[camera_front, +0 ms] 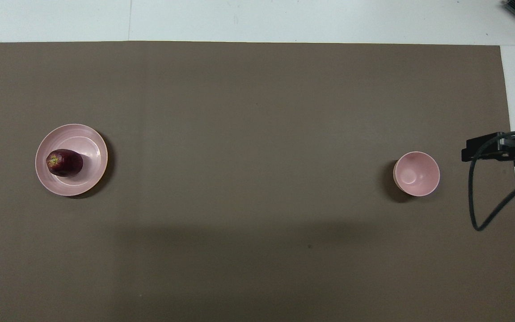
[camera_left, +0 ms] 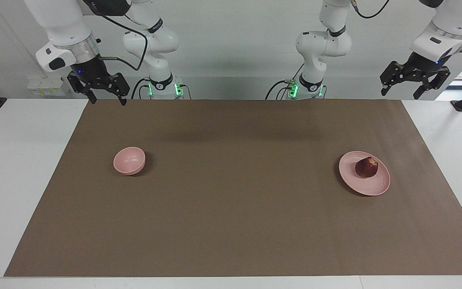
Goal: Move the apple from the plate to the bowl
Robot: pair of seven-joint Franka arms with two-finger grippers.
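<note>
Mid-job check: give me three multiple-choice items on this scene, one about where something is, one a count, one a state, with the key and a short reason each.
1. Where is the apple?
A. in the bowl
B. on the plate
C. on the brown mat

2. How many pink dishes are on the mat?
A. one
B. two
C. three

3. What is the state of the left gripper?
A. shut on the apple
B. open, holding nothing
C. resting in the bowl

Key:
1 B, the apple sits on the plate toward the left arm's end of the table.
2 B, only the plate and the bowl show.
3 B, its fingers are spread in the air near the mat's edge, apart from the plate; the right gripper is also raised and open, and the bowl is empty.
</note>
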